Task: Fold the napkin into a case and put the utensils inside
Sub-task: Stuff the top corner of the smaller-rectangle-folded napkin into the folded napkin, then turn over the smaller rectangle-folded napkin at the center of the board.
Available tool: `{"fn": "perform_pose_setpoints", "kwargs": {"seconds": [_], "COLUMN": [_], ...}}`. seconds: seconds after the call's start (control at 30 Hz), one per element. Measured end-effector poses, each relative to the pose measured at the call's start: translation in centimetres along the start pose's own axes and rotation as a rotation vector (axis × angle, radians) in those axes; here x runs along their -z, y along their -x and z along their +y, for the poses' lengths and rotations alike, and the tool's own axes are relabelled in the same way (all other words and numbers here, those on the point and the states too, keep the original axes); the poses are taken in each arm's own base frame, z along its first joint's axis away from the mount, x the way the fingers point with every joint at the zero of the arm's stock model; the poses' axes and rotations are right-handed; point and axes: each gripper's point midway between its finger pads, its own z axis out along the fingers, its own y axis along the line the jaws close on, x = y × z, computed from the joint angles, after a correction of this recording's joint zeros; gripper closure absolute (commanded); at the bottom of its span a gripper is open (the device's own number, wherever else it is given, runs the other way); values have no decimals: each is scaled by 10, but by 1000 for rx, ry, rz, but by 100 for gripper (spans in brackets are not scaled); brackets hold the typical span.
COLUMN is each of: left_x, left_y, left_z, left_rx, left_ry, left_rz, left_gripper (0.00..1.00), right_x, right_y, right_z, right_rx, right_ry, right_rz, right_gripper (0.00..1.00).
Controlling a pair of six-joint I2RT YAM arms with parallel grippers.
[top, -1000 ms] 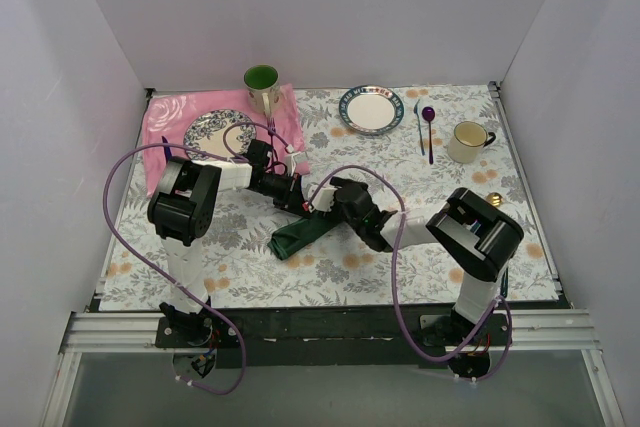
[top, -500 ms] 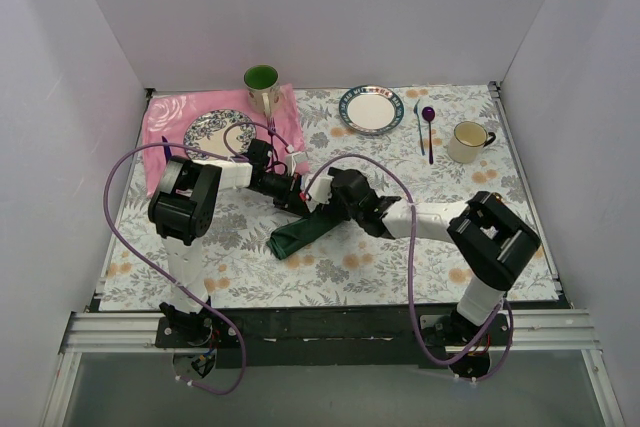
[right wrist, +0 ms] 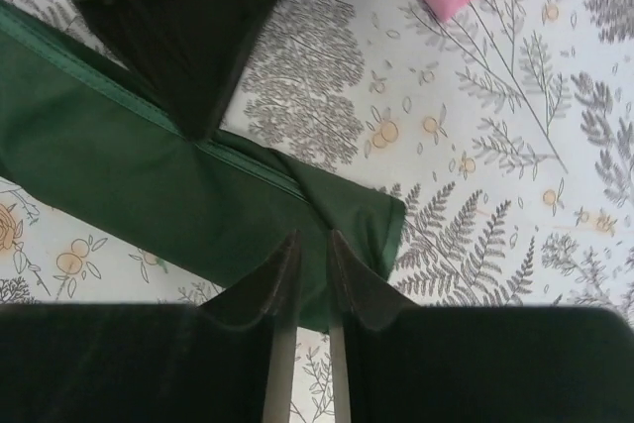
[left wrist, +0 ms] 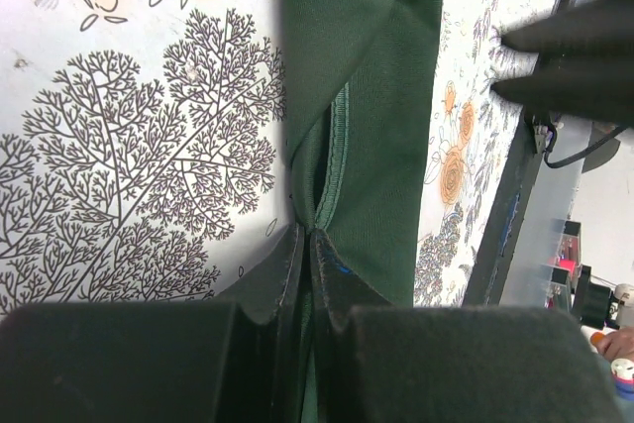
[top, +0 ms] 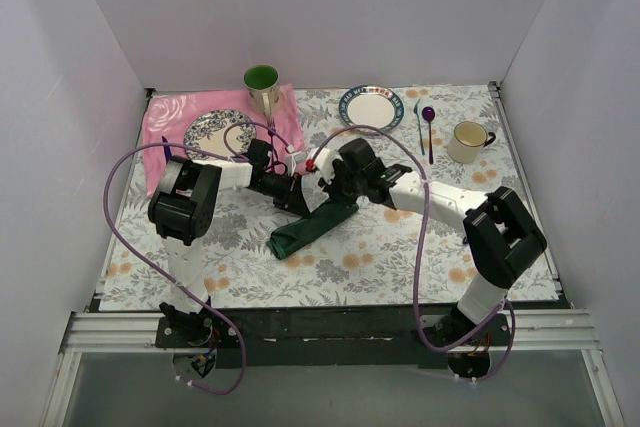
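The dark green napkin (top: 310, 229) lies folded into a long strip, slanting across the middle of the flowered table. My left gripper (top: 297, 197) is shut on the strip's long edge, with the cloth pinched between its tips (left wrist: 305, 235). The napkin (left wrist: 386, 126) runs away from those tips. My right gripper (top: 335, 190) hangs over the strip's far right end. Its jaws (right wrist: 309, 240) stand a narrow gap apart, tips above the napkin (right wrist: 119, 165), and no cloth shows between them. The utensils are in view.
At the back left, a pink cloth (top: 175, 117) carries a patterned plate (top: 218, 132), with a green cup (top: 261, 82) behind it. At the back right are a white plate (top: 371, 109), a purple spoon (top: 428, 127) and a cream mug (top: 468, 141). White walls close three sides.
My right gripper has risen a little over the napkin's far right end, and its jaws have narrowed. The left gripper has held still on the cloth.
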Motion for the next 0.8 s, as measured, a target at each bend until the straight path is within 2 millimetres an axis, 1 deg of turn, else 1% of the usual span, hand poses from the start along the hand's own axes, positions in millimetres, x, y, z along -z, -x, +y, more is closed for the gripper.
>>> {"fn": "perform_pose_setpoints", "kwargs": {"seconds": [0.07,0.2,0.3,0.4,0.6,0.7,0.8], "left_x": [1,4,10,18,32,38,45], "left_y": [0,1,3,7,16,26,37], "left_z": [0,1,3,7,11,5,-8], "left_rx": [-1,-11,-40,-88,-184,-259,-349], "left_ry": [3,37,91,157,269,333,392], "left_rz": [0,3,2,-3,-13,-29,-59], "left_gripper": [100,100,100,100,100,100,100], "right_x": [3,15,27,39,52,55,56], "right_y": [-5,-19,-23,-20,-13,-15,-19], "right_z": [-9,-34,-54,-64,-72,-74,-75], "right_rx": [-120,-357,-476,-525,-548,-554,-564], "right_ry": [39,74,62,50,37,31,28], "right_rz": [-16,-46,-78,-109,-144,-143,-133], "right_gripper": [71,70,70,70,69,69,69]}}
